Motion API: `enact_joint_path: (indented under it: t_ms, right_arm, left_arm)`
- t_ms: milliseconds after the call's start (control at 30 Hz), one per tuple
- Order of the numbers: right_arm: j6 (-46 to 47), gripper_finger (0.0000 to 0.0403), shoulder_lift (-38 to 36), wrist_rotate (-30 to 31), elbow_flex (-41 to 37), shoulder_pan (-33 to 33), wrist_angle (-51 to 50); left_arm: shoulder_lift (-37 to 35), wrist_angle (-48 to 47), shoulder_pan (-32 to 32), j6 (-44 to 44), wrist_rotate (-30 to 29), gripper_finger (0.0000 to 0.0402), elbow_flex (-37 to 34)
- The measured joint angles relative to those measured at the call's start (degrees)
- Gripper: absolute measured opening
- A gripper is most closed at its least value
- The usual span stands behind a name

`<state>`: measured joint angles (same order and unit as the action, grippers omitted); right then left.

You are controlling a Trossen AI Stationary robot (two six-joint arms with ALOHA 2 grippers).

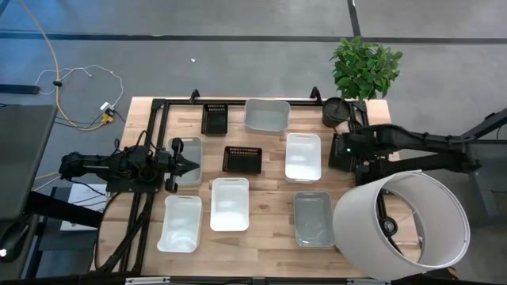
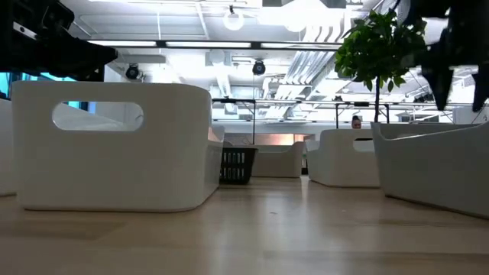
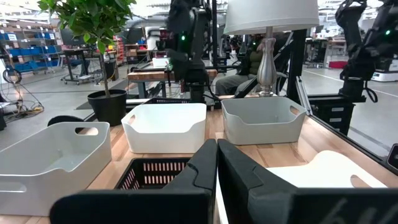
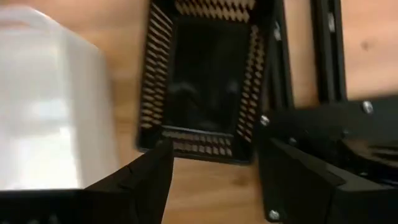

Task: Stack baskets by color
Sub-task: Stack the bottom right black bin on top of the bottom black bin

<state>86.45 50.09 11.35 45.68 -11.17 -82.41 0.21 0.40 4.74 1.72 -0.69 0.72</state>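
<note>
Small rectangular baskets lie spread over the wooden table (image 1: 269,237). Black mesh ones sit at the back (image 1: 215,117) and in the middle (image 1: 242,159). White ones (image 1: 303,156) (image 1: 230,203) (image 1: 181,222) and grey ones (image 1: 267,115) (image 1: 313,218) stand around them. My right gripper (image 1: 342,152) hangs open at the right side, over another black mesh basket (image 4: 208,81) that stands on the table beside the frame rail; its fingers (image 4: 149,180) are apart with nothing between them. My left gripper (image 1: 190,164) is shut and empty over a grey basket (image 1: 187,150) at the left.
A big white lampshade (image 1: 408,218) lies at the front right corner, close to the right arm. A potted plant (image 1: 364,67) in a round black pot (image 1: 337,111) stands at the back right. A black metal frame (image 1: 154,134) runs along the back and left.
</note>
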Motion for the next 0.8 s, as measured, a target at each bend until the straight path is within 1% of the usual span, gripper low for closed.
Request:
enact_joint_path:
  t_ms: [67, 133, 267, 467, 633, 800]
  right_arm:
    - [-0.45, 0.0242, 1.05, -0.92, -1.19, -1.82, 0.9]
    - [-1.45, 0.0239, 2.12, 0.19, -1.04, -3.7, 2.98]
    - [-2.71, 0.0232, 5.08, 2.38, -0.95, -7.24, 2.05]
    - [-4.52, 0.0221, 11.67, 6.16, -0.86, -12.12, 4.71]
    - [-6.2, 0.022, 16.62, 7.19, -0.86, -16.94, 3.77]
    - [-13.6, 0.022, 20.97, 5.47, -2.81, -22.31, 8.72]
  left_arm:
    - [0.0, -0.02, 0.01, 0.0, 0.02, 0.0003, 0.01]
    - [0.0, 0.0, -0.01, 0.0, 0.0, 0.0003, 0.01]
    - [0.0, 0.0, 0.01, 0.0, 0.0, 0.0003, -0.01]
    - [0.0, 0.0, 0.0, 0.0, 0.0, 0.0003, 0.0]
    - [0.0, 0.0, 0.0, 0.0, 0.0, 0.0003, 0.0]
    - [0.0, -0.01, 0.01, 0.0, 0.02, 0.0003, 0.0]
